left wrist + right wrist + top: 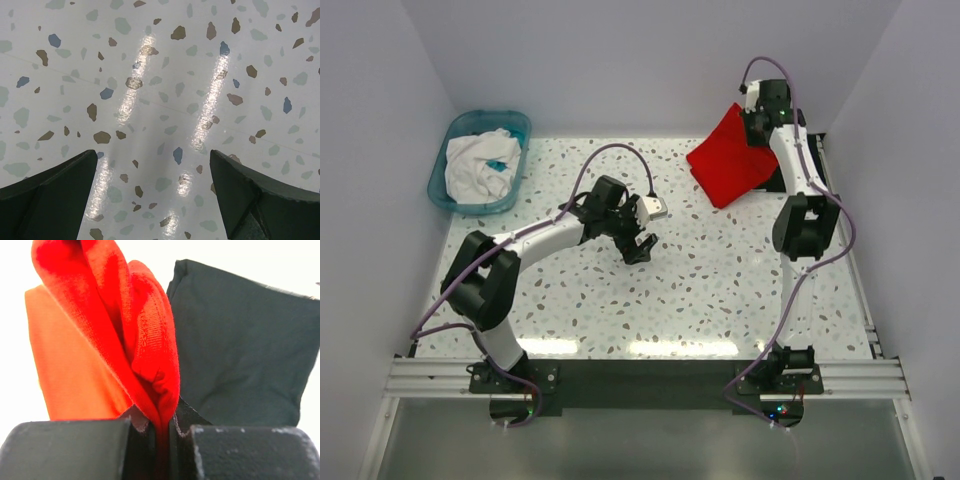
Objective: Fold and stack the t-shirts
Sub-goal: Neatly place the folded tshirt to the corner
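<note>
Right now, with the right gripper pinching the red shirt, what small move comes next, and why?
Probably ease the right gripper down toward the black t-shirt to lay the red t-shirt on it. The jaws are shut on bunched red cloth, and the folded black one lies right beside it.

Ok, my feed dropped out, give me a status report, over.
Right gripper shut on red t-shirt, far right corner. Left gripper open, empty, over the table. Black t-shirt right beside it. Nothing blocking; teal basin sits far left.
</note>
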Controlling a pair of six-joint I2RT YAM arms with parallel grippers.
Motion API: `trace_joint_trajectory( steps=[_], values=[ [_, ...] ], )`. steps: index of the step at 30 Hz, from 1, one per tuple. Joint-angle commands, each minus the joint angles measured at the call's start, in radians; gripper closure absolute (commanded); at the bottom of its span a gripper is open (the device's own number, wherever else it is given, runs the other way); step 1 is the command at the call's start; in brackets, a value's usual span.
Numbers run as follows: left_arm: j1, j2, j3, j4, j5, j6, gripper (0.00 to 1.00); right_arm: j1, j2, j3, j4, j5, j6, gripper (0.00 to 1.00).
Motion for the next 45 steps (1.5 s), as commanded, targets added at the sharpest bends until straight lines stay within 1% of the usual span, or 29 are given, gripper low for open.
trace_joint_trajectory(
  steps=[1, 13, 18, 28, 34, 36, 45],
  values=[
    [0.007, -0.006, 0.017, 0.019, -0.002, -0.010, 0.00, -0.004, -0.111, 0.075, 0.062, 0.031, 0.012, 1.00],
    [0.007, -0.003, 0.004, 0.038, 0.004, -0.013, 0.00, -0.005, -0.174, 0.083, 0.030, 0.058, -0.012, 1.00],
    [0.007, -0.009, -0.005, 0.047, 0.010, -0.016, 0.00, -0.004, -0.200, 0.060, 0.022, 0.077, -0.029, 1.00],
    [0.007, -0.015, -0.022, 0.058, 0.012, -0.027, 0.00, -0.011, -0.212, 0.085, -0.002, 0.087, -0.032, 1.00],
    [0.006, -0.015, -0.020, 0.053, 0.013, -0.022, 0.00, -0.033, -0.203, 0.077, -0.010, 0.078, -0.034, 1.00],
    [0.007, -0.013, -0.020, 0.049, 0.013, -0.022, 0.00, -0.070, -0.198, 0.077, -0.010, 0.068, -0.035, 1.00],
    [0.006, -0.003, 0.001, 0.016, 0.022, -0.005, 0.00, -0.150, -0.151, 0.032, 0.067, -0.001, -0.118, 1.00]
  ],
)
